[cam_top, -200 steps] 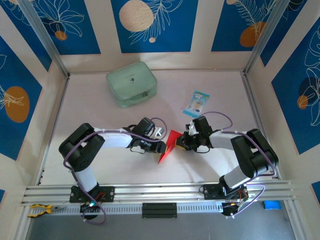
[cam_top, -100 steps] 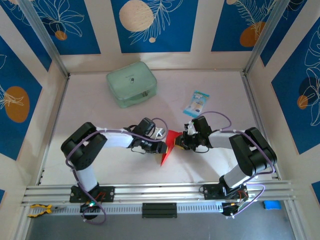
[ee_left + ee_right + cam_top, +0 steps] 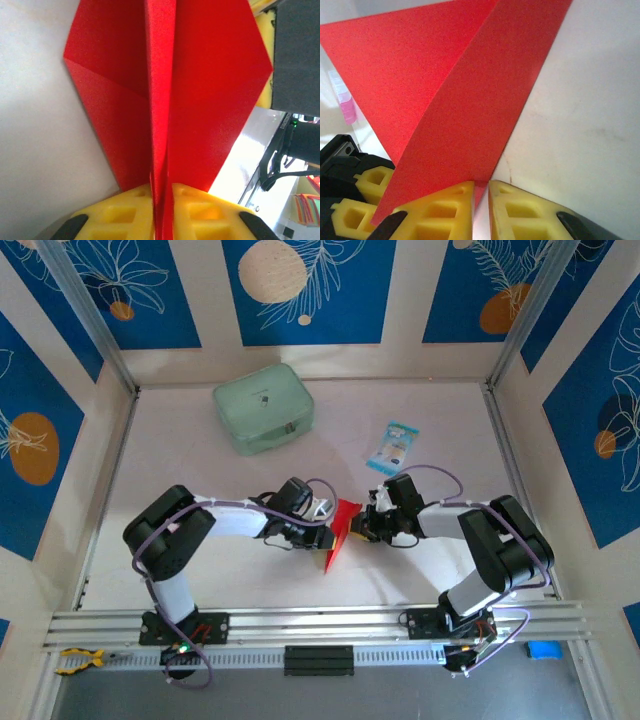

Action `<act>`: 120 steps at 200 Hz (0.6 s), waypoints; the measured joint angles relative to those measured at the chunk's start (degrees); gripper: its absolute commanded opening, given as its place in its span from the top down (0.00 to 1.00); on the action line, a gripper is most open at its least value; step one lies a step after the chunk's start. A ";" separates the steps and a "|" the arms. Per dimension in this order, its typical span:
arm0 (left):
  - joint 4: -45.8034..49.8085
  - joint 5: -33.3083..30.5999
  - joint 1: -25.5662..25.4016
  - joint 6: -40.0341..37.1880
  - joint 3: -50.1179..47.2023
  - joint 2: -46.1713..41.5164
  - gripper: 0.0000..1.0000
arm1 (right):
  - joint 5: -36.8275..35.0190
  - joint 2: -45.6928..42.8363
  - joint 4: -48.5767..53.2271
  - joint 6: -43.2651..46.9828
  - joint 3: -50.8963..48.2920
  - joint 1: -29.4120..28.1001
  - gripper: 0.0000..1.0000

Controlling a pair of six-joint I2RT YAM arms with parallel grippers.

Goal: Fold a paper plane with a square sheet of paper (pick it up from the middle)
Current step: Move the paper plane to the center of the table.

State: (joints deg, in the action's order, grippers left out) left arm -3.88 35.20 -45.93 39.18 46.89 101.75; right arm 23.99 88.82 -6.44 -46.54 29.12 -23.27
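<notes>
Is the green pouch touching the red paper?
No, the green pouch sits far back, well apart from the red paper near the front.

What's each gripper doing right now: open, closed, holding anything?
Left gripper: closed, pinching the folded red paper at its crease.
Right gripper: slightly open beside the same red paper, holding nothing.

Paper [image 3: 337, 530] before pouch [image 3: 263, 407] and packet [image 3: 392, 447]

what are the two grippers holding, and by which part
the folded red paper: left gripper pinches its centre fold, right gripper holds nothing
</notes>
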 measured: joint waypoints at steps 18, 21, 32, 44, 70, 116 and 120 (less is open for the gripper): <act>0.13 -0.63 -0.02 -0.04 -0.17 -0.26 0.93 | 0.04 -0.79 0.04 -0.02 0.00 0.00 0.84; 0.28 -1.05 -0.02 -0.11 -0.24 -0.44 0.93 | 0.00 -1.03 0.09 -0.02 0.00 0.00 0.84; 1.33 -2.62 -0.09 -0.26 -0.59 -1.70 0.93 | -0.09 -2.14 0.50 -0.02 0.00 0.04 0.83; 3.30 -5.95 -0.22 -0.35 -0.92 -4.20 0.94 | -0.39 -3.56 1.09 -0.02 0.00 0.04 0.83; 8.59 -15.72 -0.59 -1.11 -1.05 -11.50 0.96 | -1.53 -7.15 2.82 0.00 0.00 0.04 0.82; 18.64 -32.33 -0.74 -1.62 -1.03 -17.22 0.97 | -4.44 -9.14 7.06 -0.02 1.22 -2.10 0.82; 19.56 -33.38 -0.74 -1.60 -1.03 -17.22 0.97 | -4.55 -9.14 7.28 0.00 1.46 -2.49 0.82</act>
State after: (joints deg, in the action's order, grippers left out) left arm 15.68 1.83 -46.68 37.58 45.87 84.53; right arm 19.44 79.68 0.84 -46.54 30.59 -25.76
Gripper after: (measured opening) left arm 0.050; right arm 0.179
